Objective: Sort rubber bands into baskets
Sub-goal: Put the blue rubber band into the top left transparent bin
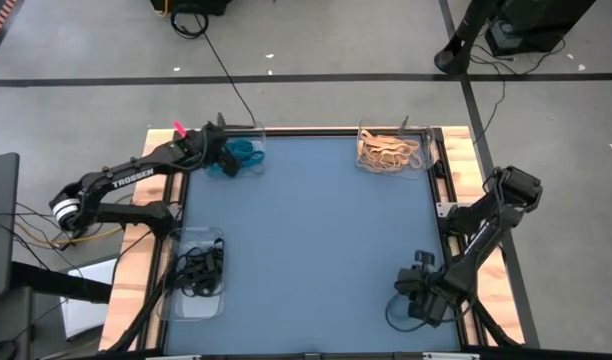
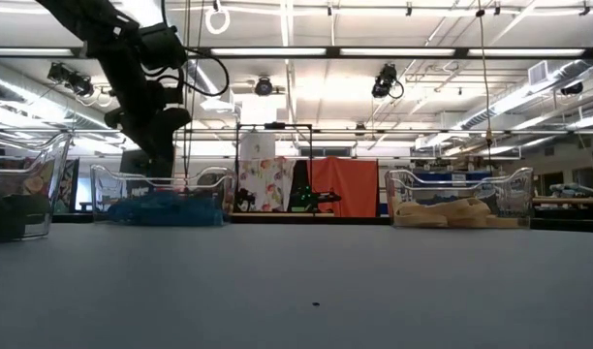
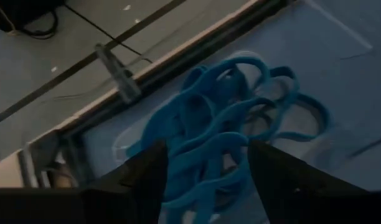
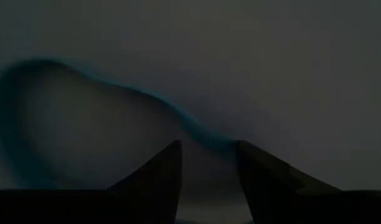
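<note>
Two claws are showing at opposite corners of the blue surface [image 1: 306, 250]. The left claw [image 3: 206, 168] is hovering over the clear basket [image 1: 248, 133] at the far left corner, its fingers [image 3: 147, 177] standing wide apart with nothing between them, and a tangled heap of teal-blue rubber bands [image 3: 231, 118] is lying in that basket directly beneath the spread tips. In the high view the left arm is reaching in from the left edge to this basket, where the teal heap [image 1: 240, 155] is resting against the near wall. The right claw [image 4: 209, 163] is sitting low at the near right corner of the surface, its fingers [image 4: 156, 177] standing partly apart, and a single teal-blue rubber band [image 4: 84, 81] is lying flat on the surface just ahead of them, one end of the loop running down into the gap between the tips; whether the fingers are touching it cannot be told. Farther out, a second basket [image 1: 422, 168] at the far right corner is holding a pile of tan rubber bands [image 1: 388, 150], and a third basket [image 1: 178, 306] along the left edge, nearer the front, is holding black rubber bands [image 1: 199, 268]. The rest of the surface is lying between these three baskets.
</note>
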